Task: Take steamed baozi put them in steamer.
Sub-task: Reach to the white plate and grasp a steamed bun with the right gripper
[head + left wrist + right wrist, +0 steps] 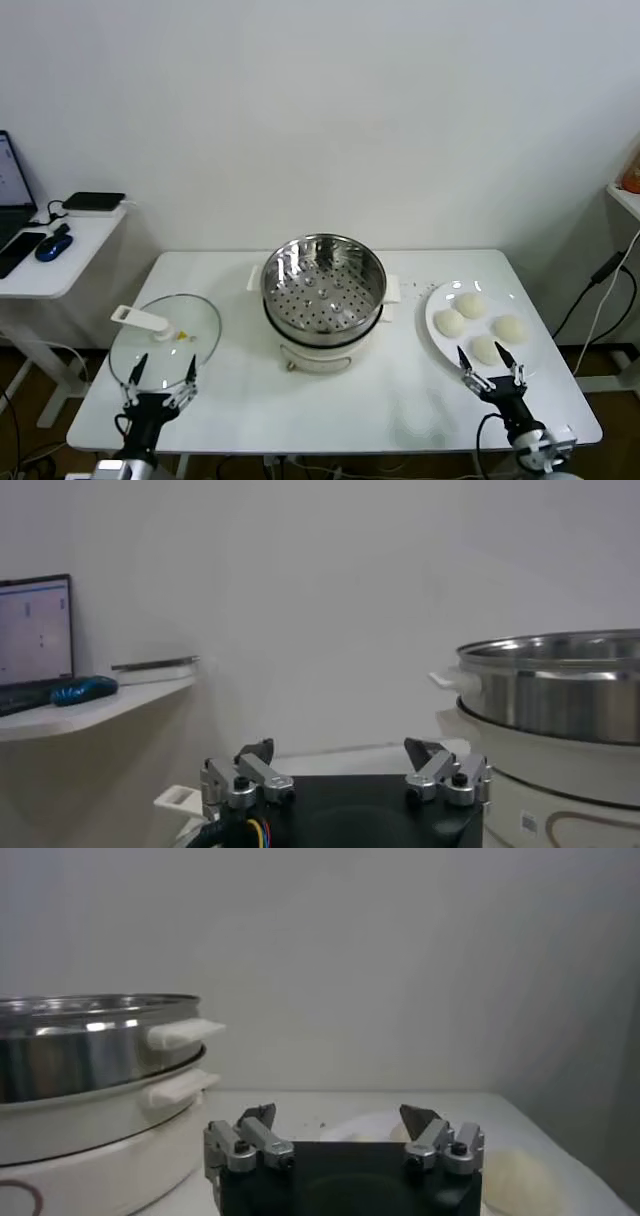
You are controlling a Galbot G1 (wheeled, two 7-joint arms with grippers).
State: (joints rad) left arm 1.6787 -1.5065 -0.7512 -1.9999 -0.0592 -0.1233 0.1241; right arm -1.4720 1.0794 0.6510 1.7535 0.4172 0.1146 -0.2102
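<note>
**Q:** Where are the buns and the pot right now?

**A:** Four pale, smooth buns [479, 324] sit together on a white plate [433, 318] at the right side of the white table [400, 410]. The steamer [323, 283], a shiny steel pot with a holed floor, stands on a white base in the middle of the table, well apart from the plate. It holds nothing yet. A glass lid [165, 337] lies flat on the left side.

**Q:** And my claws?

**A:** Your right gripper [491, 362] hangs at the plate's near edge, just beside the closest bun, jaws spread wide and holding nothing. Your left gripper [160, 373] rests over the near edge of the lid, jaws also apart and empty.

**Q:** How should I expect a bun to handle?

**A:** Judging by the look, each one is light, soft and easily dented, with a smooth skin that may slip or stick. Take the nearest bun across its widest part, fingers low on opposite sides, and close gently so it does not squash. The buns lie close together, so come straight down to avoid nudging the neighbours.
</note>
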